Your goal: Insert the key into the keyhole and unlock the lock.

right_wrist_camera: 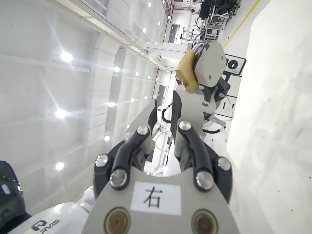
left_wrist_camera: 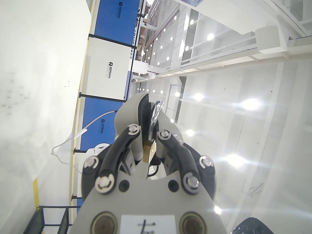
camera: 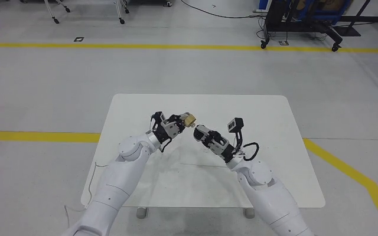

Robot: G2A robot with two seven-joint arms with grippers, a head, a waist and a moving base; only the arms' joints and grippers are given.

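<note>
A brass padlock (camera: 189, 120) is held above the middle of the white table (camera: 266, 112), with my left gripper (camera: 183, 121) shut on it. In the left wrist view the silver shackle (left_wrist_camera: 157, 112) and a strip of the brass body (left_wrist_camera: 147, 152) sit between the left gripper's (left_wrist_camera: 152, 115) fingers. My right gripper (camera: 198, 130) hovers just beside the lock, pointing at it. In the right wrist view the padlock (right_wrist_camera: 186, 73) hangs right past the right gripper's (right_wrist_camera: 168, 98) tip. A small pale key head sticks out of the lock's lower end there.
Both arms meet over the table's centre; the tabletop around them is bare. A faint line marks the table between the two arms. Yellow floor lines (camera: 47, 136) run past the table, and a dark equipment cart (camera: 304, 23) stands far behind.
</note>
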